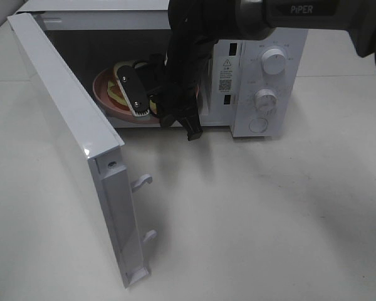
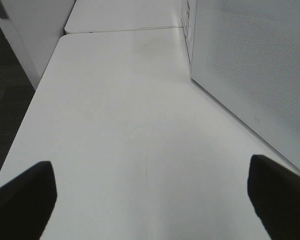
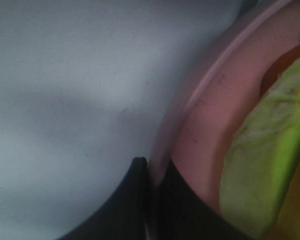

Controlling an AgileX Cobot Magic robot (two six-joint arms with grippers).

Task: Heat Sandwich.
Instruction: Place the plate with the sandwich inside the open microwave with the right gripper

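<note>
Sandwich point(image 1: 118, 94) sits on a pink plate point(image 1: 102, 94) inside the open microwave point(image 1: 263, 37), at about 9 o'clock in the cavity as the high camera sees it.

The white desk point(image 1: 250, 213) fills most of that view. The microwave stands on it toward 12 o'clock. Its door point(image 1: 69, 106) is swung wide, running out from the cavity toward 7 o'clock, with two latch hooks point(image 1: 141, 182) showing on its free edge. The control panel at 3 o'clock of the cavity carries an upper knob point(image 1: 274, 63), a lower knob point(image 1: 266, 98) and a round button point(image 1: 258, 124) below them.

The right arm point(image 1: 188, 56) comes in from 1 o'clock and reaches down into the cavity. In the right wrist view, the right gripper point(image 3: 152, 172) has its jaws clenched on the rim of the pink plate point(image 3: 210, 120), the thin edge pinched between the two dark fingertips point(image 3: 135, 200). The sandwich point(image 3: 260, 165) lies just beside them on the plate, a pale green layer toward the camera.

The left gripper point(image 2: 150, 200) hangs over bare desk point(image 2: 140, 115), jaws released and spread wide, grasping nothing. A white panel with a fine dot pattern point(image 2: 250, 75) stands close beside it; whether that is the door or the microwave's wall, I cannot tell.
</note>
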